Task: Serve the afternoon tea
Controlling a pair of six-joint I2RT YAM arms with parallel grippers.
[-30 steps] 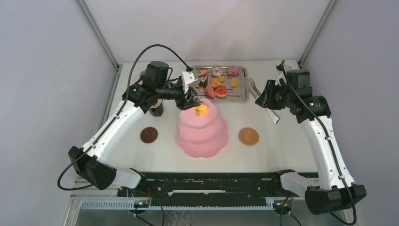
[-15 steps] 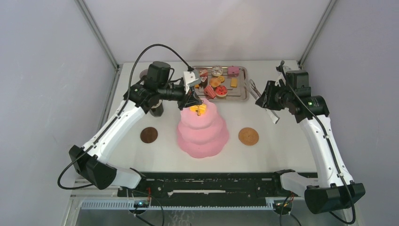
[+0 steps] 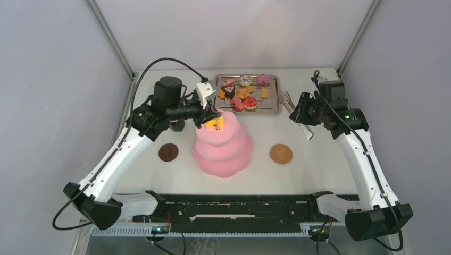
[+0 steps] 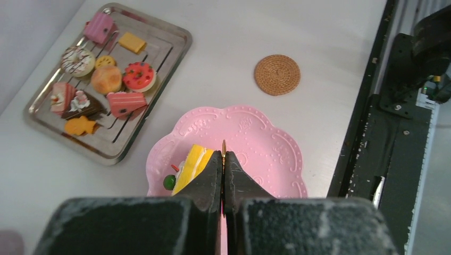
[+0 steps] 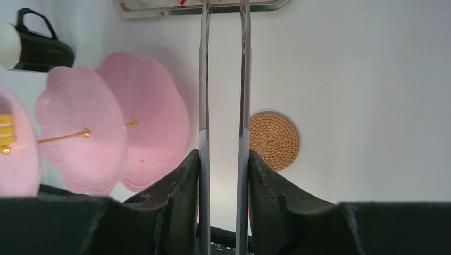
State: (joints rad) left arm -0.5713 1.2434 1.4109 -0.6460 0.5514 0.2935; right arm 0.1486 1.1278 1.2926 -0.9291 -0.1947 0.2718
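The pink three-tier stand [image 3: 222, 149] stands mid-table with a yellow cake slice [image 3: 215, 123] on its top tier. My left gripper [image 3: 211, 118] is above that tier, shut on the stand's thin gold handle [image 4: 224, 145]; the yellow slice [image 4: 190, 166] lies just left of the fingers. Several toy cakes [image 3: 244, 95] lie in the steel tray [image 3: 277, 96]. A black mug [image 3: 177, 125] sits behind my left arm. My right gripper [image 3: 302, 114] hovers right of the tray, shut on metal tongs [image 5: 205, 79] whose two arms stay apart.
A dark brown coaster [image 3: 168, 152] lies left of the stand and a lighter woven coaster [image 3: 281, 154] lies to its right. The black arm rail [image 3: 234, 207] runs along the near edge. Grey walls close in both sides.
My left gripper closed on the gold handle. The left arm and the stand have shifted a little to the left. The right arm has barely moved.
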